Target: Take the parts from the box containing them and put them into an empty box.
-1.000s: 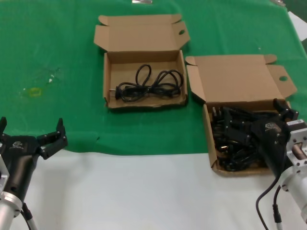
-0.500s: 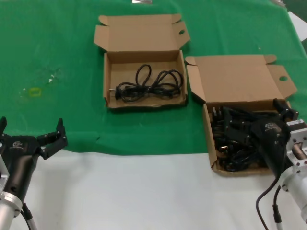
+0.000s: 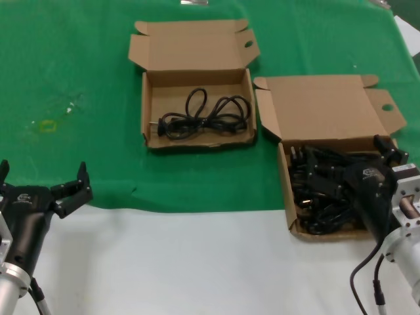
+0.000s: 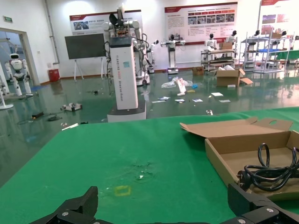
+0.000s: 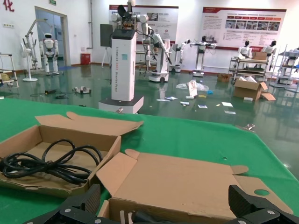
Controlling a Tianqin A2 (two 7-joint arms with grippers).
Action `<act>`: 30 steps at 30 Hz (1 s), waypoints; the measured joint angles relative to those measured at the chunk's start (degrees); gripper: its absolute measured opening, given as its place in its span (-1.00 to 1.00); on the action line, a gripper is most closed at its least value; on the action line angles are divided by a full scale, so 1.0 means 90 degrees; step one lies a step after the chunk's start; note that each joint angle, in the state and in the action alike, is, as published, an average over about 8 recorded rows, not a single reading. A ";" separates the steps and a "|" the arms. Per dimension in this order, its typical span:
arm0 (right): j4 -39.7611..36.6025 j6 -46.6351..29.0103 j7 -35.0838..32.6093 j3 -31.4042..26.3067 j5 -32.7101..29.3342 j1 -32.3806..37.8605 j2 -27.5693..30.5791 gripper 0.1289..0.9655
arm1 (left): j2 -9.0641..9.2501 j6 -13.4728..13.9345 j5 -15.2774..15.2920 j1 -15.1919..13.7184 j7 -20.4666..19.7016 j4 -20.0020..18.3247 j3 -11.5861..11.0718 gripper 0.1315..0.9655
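Two boxes: the far box [image 3: 197, 108] near the middle of the green cloth [image 3: 79, 79] has a single looped cord [image 3: 200, 118] lying in it; the near box [image 3: 328, 190] on the robot's right is stuffed with a tangled pile of cords [image 3: 315, 190].
Parts: thin black rubber power cords in loops, each with a moulded plug. In the pile I can't tell one cord from the next.
Right gripper [image 3: 387, 152]: raised over the near box, some way above the pile, fingers spread wide in its wrist view, pinching nothing I can see.
Left gripper [image 3: 42, 180]: parked at the near left edge of the cloth, well apart from both boxes, fingers spread too.
Handling guess: light and floppy, so a cord will sag and dangle once lifted. The rubber probably grips fine, not slippery, not fragile.
Where to grab: I'd go for a bunched section of loops, or the stiff plug body.
Snag risk: loops look interlocked, so one pull could drag out neighbours.
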 joint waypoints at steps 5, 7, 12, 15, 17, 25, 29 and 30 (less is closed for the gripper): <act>0.0000 0.0000 0.0000 0.0000 0.0000 0.0000 0.0000 1.00 | 0.0000 0.0000 0.0000 0.0000 0.0000 0.0000 0.0000 1.00; 0.0000 0.0000 0.0000 0.0000 0.0000 0.0000 0.0000 1.00 | 0.0000 0.0000 0.0000 0.0000 0.0000 0.0000 0.0000 1.00; 0.0000 0.0000 0.0000 0.0000 0.0000 0.0000 0.0000 1.00 | 0.0000 0.0000 0.0000 0.0000 0.0000 0.0000 0.0000 1.00; 0.0000 0.0000 0.0000 0.0000 0.0000 0.0000 0.0000 1.00 | 0.0000 0.0000 0.0000 0.0000 0.0000 0.0000 0.0000 1.00; 0.0000 0.0000 0.0000 0.0000 0.0000 0.0000 0.0000 1.00 | 0.0000 0.0000 0.0000 0.0000 0.0000 0.0000 0.0000 1.00; 0.0000 0.0000 0.0000 0.0000 0.0000 0.0000 0.0000 1.00 | 0.0000 0.0000 0.0000 0.0000 0.0000 0.0000 0.0000 1.00; 0.0000 0.0000 0.0000 0.0000 0.0000 0.0000 0.0000 1.00 | 0.0000 0.0000 0.0000 0.0000 0.0000 0.0000 0.0000 1.00; 0.0000 0.0000 0.0000 0.0000 0.0000 0.0000 0.0000 1.00 | 0.0000 0.0000 0.0000 0.0000 0.0000 0.0000 0.0000 1.00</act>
